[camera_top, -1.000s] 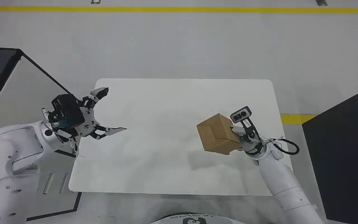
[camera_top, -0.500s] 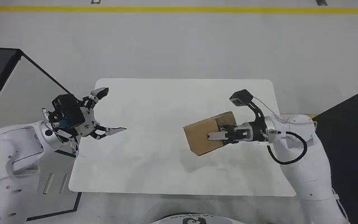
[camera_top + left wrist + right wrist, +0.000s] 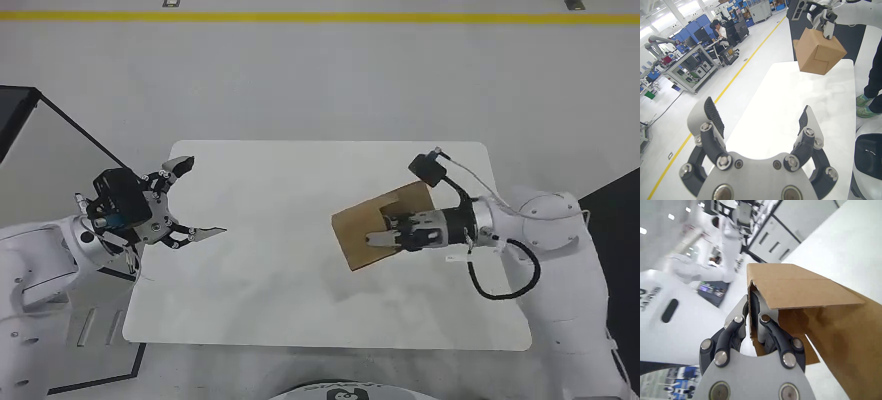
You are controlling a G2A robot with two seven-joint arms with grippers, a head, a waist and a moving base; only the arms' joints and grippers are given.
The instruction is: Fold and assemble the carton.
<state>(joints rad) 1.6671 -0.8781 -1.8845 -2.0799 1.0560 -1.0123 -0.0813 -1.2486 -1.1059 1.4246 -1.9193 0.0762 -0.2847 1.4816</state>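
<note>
A brown cardboard carton [image 3: 372, 232] hangs above the right half of the white table [image 3: 300, 190], tilted. My right gripper [image 3: 390, 235] is shut on one of its walls, one finger inside and one outside, as the right wrist view shows on the carton [image 3: 800, 289] and gripper [image 3: 751, 306]. In the left wrist view the carton [image 3: 817, 53] appears as a formed box with folded flaps on one face, held from above. My left gripper [image 3: 195, 200] stands open at the table's left edge, well apart from the carton, its fingers [image 3: 714, 115] with nothing between them.
A black panel [image 3: 610, 290] stands to the right of the table and a dark frame [image 3: 60, 120] at the far left. A person's legs and shoes [image 3: 866, 102] are beside the table's right edge in the left wrist view.
The right arm has swung round and carried the carton a little left while tilting it, so a broad face now turns upward. The left arm has kept still.
</note>
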